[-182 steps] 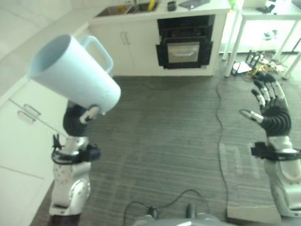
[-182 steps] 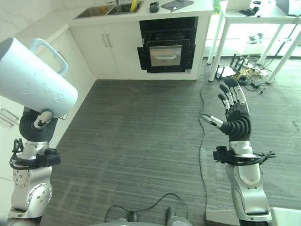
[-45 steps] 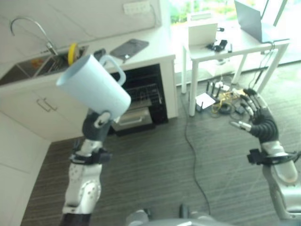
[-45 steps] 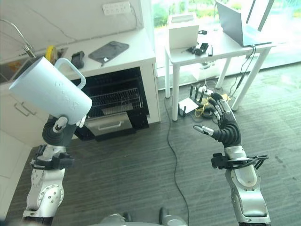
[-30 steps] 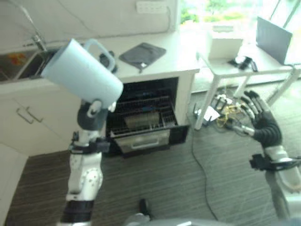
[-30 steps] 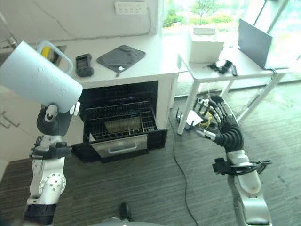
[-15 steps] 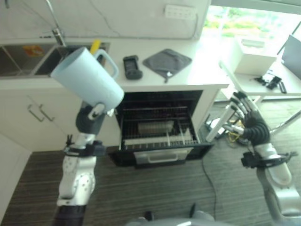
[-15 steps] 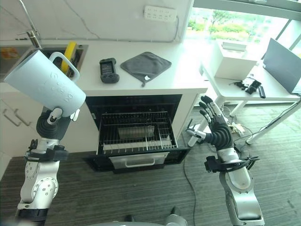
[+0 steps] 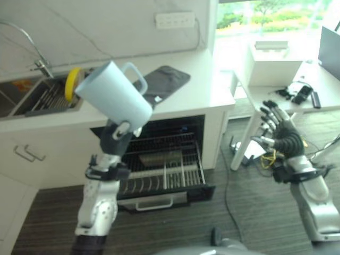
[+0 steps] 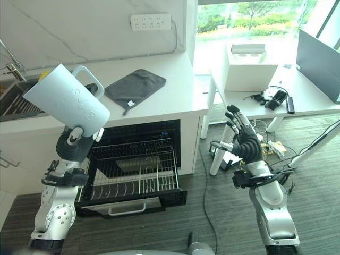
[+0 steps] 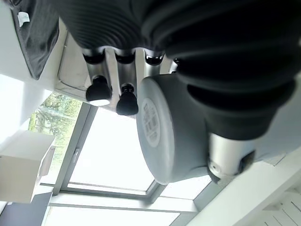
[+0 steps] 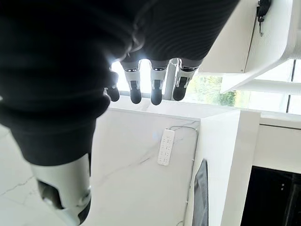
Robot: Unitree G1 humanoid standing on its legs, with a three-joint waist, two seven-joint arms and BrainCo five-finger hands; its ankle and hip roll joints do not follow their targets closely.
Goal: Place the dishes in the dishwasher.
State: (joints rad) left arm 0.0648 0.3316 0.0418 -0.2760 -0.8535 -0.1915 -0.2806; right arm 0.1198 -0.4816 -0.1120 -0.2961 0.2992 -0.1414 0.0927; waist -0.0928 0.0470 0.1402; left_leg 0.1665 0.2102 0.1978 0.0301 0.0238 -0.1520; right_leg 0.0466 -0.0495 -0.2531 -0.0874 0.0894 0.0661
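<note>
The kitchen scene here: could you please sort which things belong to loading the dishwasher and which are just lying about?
Job in hand:
- pale blue jug, gripped in the left hand
- open dishwasher with its rack pulled out

Lying about:
- grey cloth on the counter
- white box on the side table
- wall socket strip

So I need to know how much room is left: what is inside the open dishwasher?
The pulled-out rack in the dishwasher looks empty of dishes, bare wire tines. The left robot hand and the mug it holds are outside the rack.
</note>
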